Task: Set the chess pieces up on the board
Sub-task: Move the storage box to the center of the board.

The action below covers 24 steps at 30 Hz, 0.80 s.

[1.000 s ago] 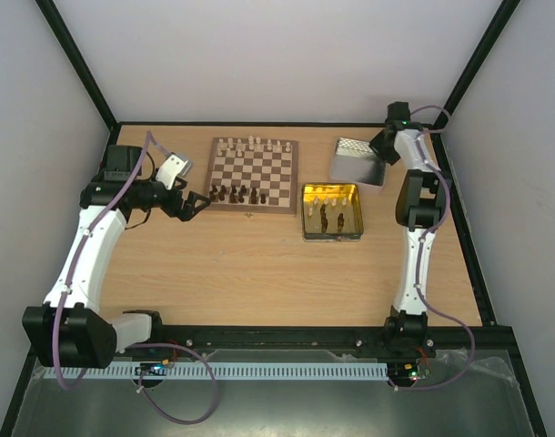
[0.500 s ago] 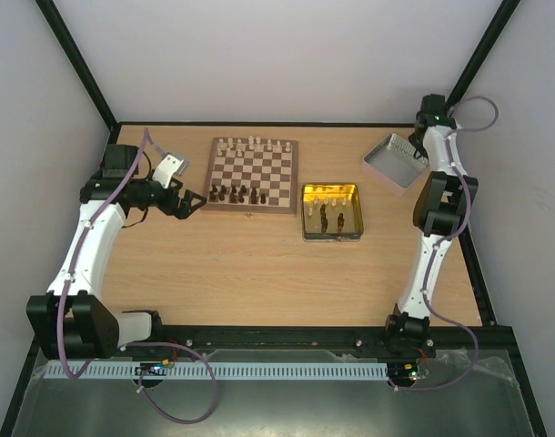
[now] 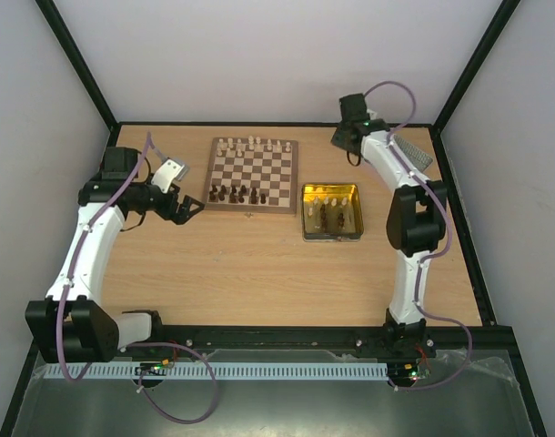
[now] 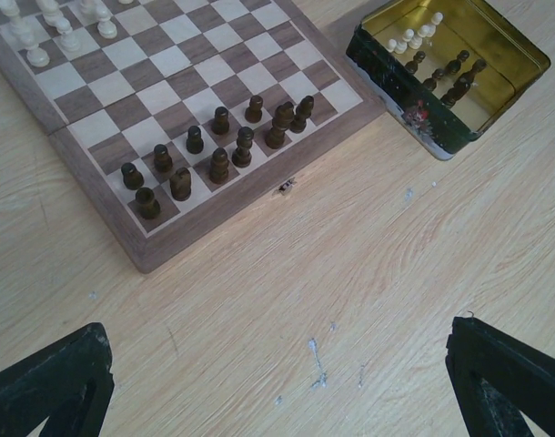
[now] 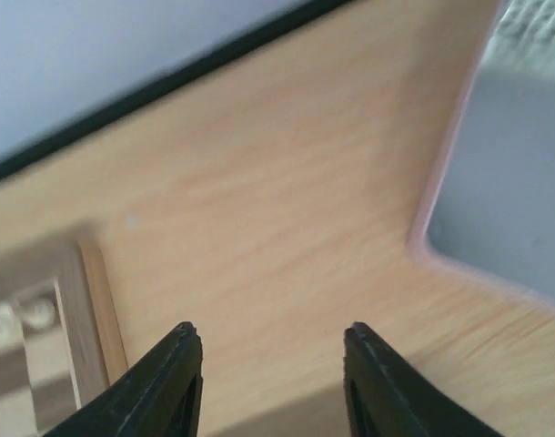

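Dark chess pieces [image 4: 218, 150] are stood on the near rows of the board [image 3: 252, 173], pale pieces [image 3: 250, 143] on its far row. More are kept in the yellow tin [image 3: 331, 211] just right of the board. The left gripper [image 4: 277, 328] is spread wide and empty off the board's near left corner. The right gripper [image 5: 268, 332] is parted, with nothing grasped, beyond its far right corner.

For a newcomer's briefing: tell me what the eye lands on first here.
The checkered board at the far middle of the table, with dark chess pieces bunched along its near edge and pale ones on its far row. Just right of it, a yellow tin holds more pieces; an open pink-sided box stands in the far right corner.
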Available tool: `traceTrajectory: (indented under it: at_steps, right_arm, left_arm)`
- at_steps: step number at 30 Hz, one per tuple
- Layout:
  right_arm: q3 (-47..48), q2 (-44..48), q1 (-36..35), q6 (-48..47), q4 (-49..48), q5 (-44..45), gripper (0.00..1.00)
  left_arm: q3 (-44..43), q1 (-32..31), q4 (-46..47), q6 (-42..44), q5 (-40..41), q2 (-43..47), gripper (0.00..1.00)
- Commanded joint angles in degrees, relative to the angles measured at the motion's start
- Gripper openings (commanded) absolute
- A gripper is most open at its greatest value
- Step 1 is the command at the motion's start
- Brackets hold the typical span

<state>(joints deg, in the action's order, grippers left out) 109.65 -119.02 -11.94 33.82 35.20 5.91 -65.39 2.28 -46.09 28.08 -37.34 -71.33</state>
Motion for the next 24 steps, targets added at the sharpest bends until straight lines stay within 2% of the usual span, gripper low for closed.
traceTrajectory:
  at_steps: [1,3,9,20,24]
  right_arm:
    - [-5.16,-0.51,-1.01,-0.77,-1.00,-4.49,0.44]
    - [-7.64,-0.24,-1.06,-0.32,-2.06,-4.52,0.52]
    - [-12.75,0.11,-1.33,-1.26,-4.13,-6.76,0.57]
    - [-13.76,-2.84,-5.74,-4.69,-3.34,-4.55,0.51]
    - [-13.50,-3.92,-6.93,-4.48,-3.23,-5.06,0.45]
  left_arm:
    - [0.68,0.31,-2.52,1.39,0.95,3.02,0.99]
    - [0.82,0.35,-2.69,1.24,0.96,3.64,0.99]
    - [1.91,0.35,-2.78,1.25,1.01,5.18,0.99]
    - [4.31,0.35,-1.82,1.02,2.80,6.90,0.99]
    - [5.32,0.35,-2.08,1.21,3.39,8.21,0.99]
